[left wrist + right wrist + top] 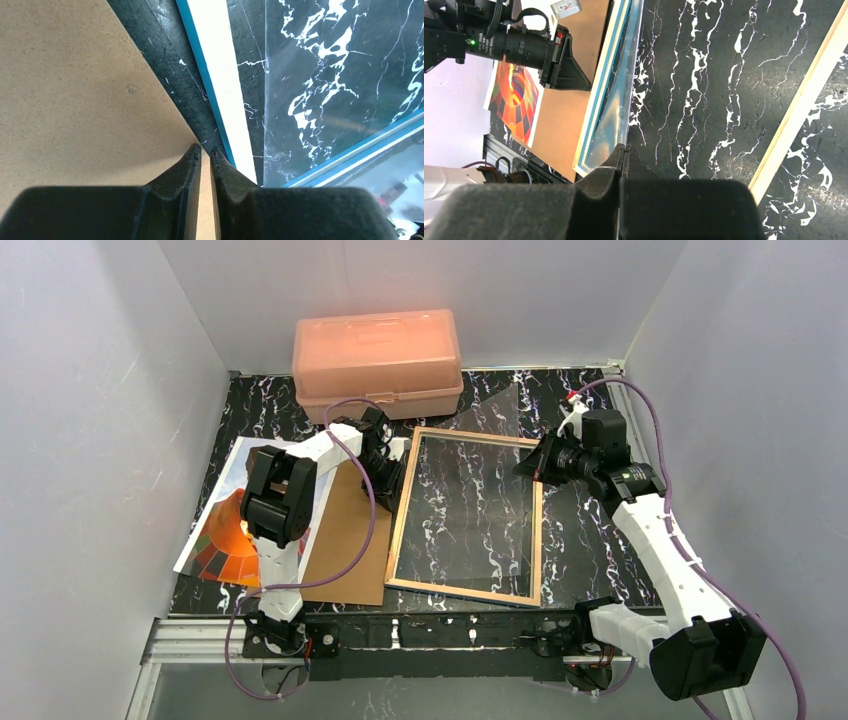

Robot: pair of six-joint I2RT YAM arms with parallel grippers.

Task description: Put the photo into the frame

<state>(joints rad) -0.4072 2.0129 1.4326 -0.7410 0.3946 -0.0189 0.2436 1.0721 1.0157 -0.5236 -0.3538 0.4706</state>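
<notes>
The frame (403, 525) lies in the middle of the table with its wood-coloured back up; its blue edge and pale rim (220, 75) show in the left wrist view. My right gripper (531, 465) is at the frame's right rim, shut (625, 146) on the edge of the clear glass pane (624, 95), which stands tilted above the frame. The photo (222, 535) of the orange balloon lies face up at the left, partly under the left arm. My left gripper (392, 480) points down at the right edge of the brown backing board (75, 100), its jaws (205, 148) a narrow slit apart, nothing between them.
The backing board (350, 540) lies between photo and frame, partly under the photo's right edge. A peach plastic box (378, 350) stands at the back, close behind the frame. White walls close in the table on three sides.
</notes>
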